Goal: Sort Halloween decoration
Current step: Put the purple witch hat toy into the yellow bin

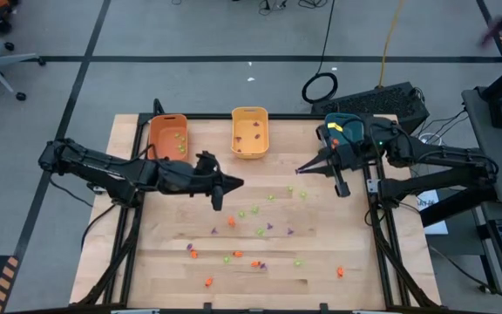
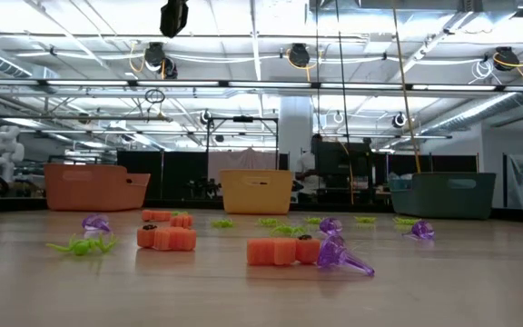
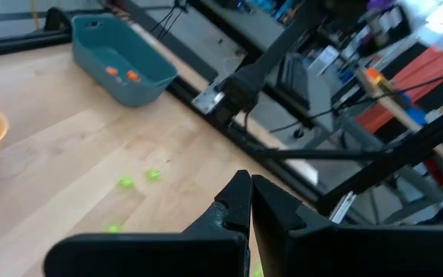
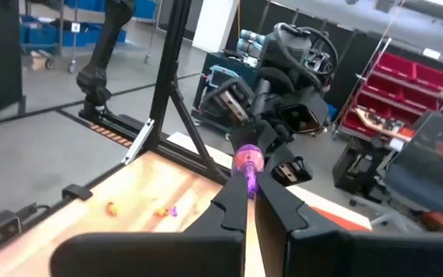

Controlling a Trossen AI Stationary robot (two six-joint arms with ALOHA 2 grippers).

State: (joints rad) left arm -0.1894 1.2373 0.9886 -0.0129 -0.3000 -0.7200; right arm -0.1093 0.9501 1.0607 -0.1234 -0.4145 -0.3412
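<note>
Step in hand: we judge that we are carrying one piece to its bin — the right end effector [image 4: 251, 201] is clenched on a small purple plastic trinket [image 4: 247, 163], which sticks out past the fingertips.
Right end effector place: in the high view it hangs above the wooden desk [image 1: 338, 249], just beside the teal oblong plastic bin [image 1: 342, 127] and right of the yellow oblong plastic bin [image 1: 249, 133].
Left end effector: the left end effector [image 3: 250, 201] is clenched and, as far as we see, grasps nothing; it hovers over the middle of the desk, near the orange oblong plastic bin [image 1: 167, 136].
Task's things: the other tiny orange, light green and purple decorations [image 1: 260, 232] lie scattered on the front half of the desk — a few already lie in the bins.
Next move: we think the purple piece must go over the bin for purple and be released there; that is the yellow bin.
</note>
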